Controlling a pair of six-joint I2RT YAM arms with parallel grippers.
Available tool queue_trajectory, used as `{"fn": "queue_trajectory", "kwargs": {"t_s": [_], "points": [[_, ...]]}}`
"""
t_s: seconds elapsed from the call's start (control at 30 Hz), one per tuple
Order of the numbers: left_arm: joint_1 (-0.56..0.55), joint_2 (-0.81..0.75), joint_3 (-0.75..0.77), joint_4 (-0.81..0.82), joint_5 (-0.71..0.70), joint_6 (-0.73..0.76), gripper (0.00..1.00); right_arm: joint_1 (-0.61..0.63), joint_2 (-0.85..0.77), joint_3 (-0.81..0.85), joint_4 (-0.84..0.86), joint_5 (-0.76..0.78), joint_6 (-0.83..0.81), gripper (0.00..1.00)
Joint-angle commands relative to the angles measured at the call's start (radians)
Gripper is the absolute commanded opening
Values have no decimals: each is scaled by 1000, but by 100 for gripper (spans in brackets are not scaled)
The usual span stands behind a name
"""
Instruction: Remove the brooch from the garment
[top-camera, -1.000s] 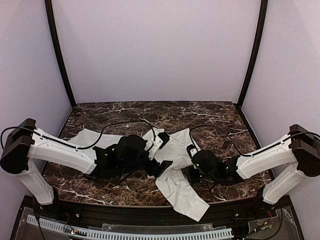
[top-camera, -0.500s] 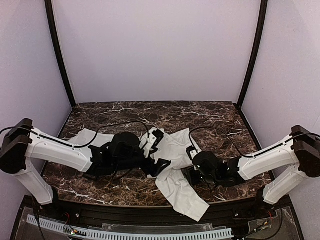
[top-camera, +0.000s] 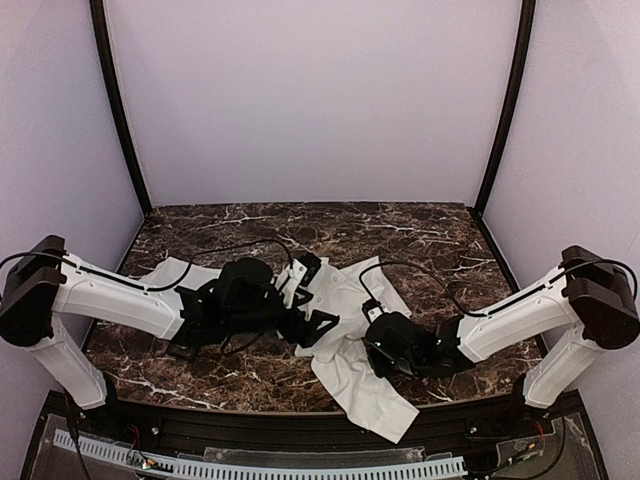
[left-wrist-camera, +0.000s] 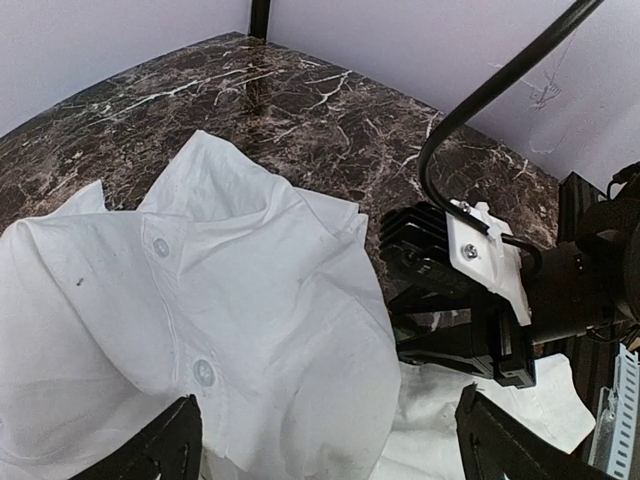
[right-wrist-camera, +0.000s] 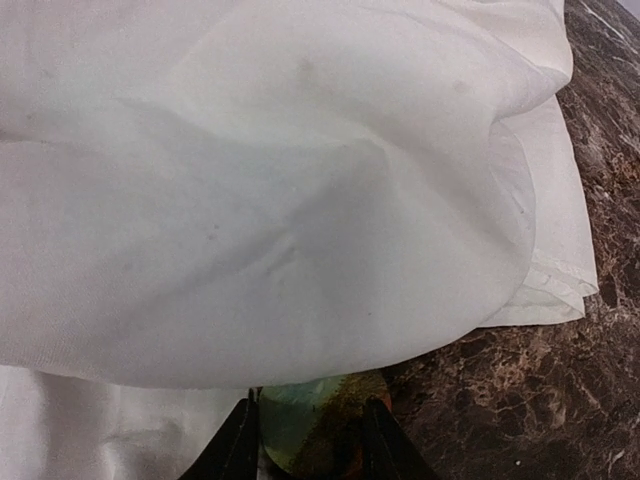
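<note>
the right gripper (right-wrist-camera: 312, 440) pinches the brooch (right-wrist-camera: 322, 418), a small round disc, greenish and dully metallic, tucked under a fold of the shirt (right-wrist-camera: 280, 200) at its edge, just beside bare table (right-wrist-camera: 520, 400). the left gripper (left-wrist-camera: 335, 445) hangs wide open above the collar (left-wrist-camera: 225, 215), holding nothing. so the thin, soft, creased white cloth looks unanchored: a pull could drag or tear it if the brooch is fastened through, and the smooth disc might slip free. the fold hides how it is fastened. the table is hard, dark, veined marble.
</note>
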Motion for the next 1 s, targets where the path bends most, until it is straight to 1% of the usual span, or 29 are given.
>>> {"fn": "queue_trajectory", "kwargs": {"t_s": [0.0,0.17,0.4,0.53,0.63,0.8,0.97], "points": [[10,-31,-20,16,15,-7,89,17,34,29,-64,63,-2,31],[17,-33,-24,16,16,-7,90,26,46,45,-87,105,13,15],[24,-35,-27,18,15,-5,90,33,34,51,-91,147,17,0],[26,-38,-28,18,15,-4,90,34,29,60,-120,181,35,0],[28,-47,-34,17,16,1,90,35,-5,61,-156,209,60,0],[27,-91,-58,27,6,7,90,35,-118,27,-164,212,59,0],[30,-136,-83,26,-3,10,91,33,-260,-29,-120,161,16,0]]}}
